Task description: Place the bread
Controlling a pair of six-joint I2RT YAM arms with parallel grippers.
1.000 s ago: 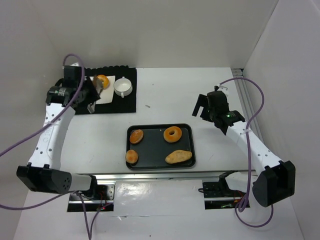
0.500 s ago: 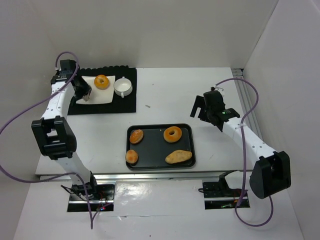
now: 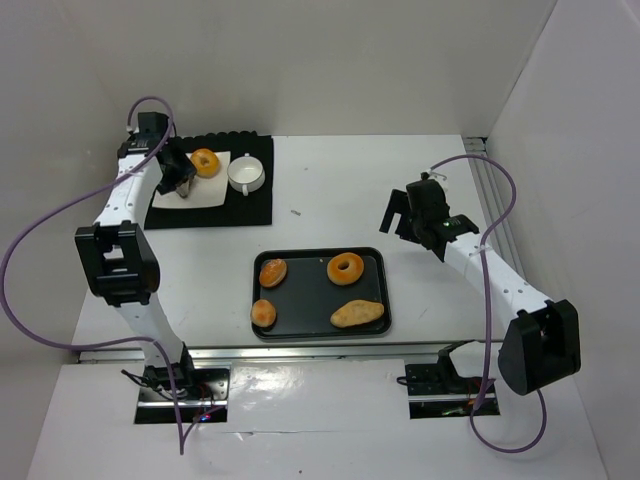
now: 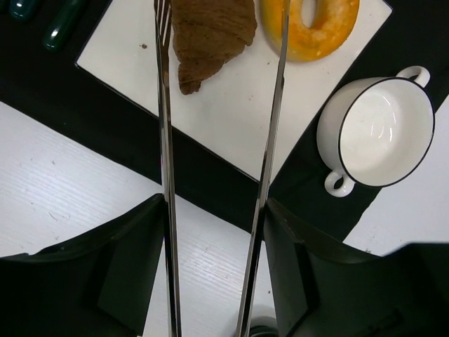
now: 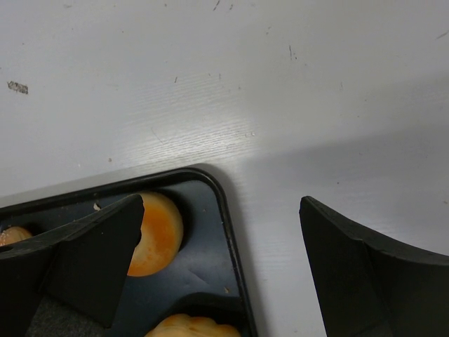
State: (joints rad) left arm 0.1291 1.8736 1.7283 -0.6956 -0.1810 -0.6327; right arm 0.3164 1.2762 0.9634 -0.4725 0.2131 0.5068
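Observation:
My left gripper [image 4: 214, 210] is shut on a pair of metal tongs [image 4: 163, 175], whose two arms reach out over the white plate [image 4: 231, 119]. A brown croissant [image 4: 210, 35] lies on that plate between the tong arms, close against the left one. An orange doughnut [image 4: 312, 28] sits beside it on the plate. From above, the left gripper [image 3: 178, 180] is at the plate's left part, next to the doughnut [image 3: 205, 162]. My right gripper [image 5: 221, 210] is open and holds nothing, hovering over the far right corner of the dark tray [image 5: 203, 281].
A white cup [image 3: 244, 174] stands on the black mat [image 3: 255, 205] right of the plate. The tray [image 3: 310, 292] at the near middle holds a ring doughnut [image 3: 346, 268], two round buns [image 3: 273, 272] and a long loaf [image 3: 358, 314].
The left gripper with the tongs swung left over the plate, then came back a little, staying over its left part. The right gripper shifted only slightly.

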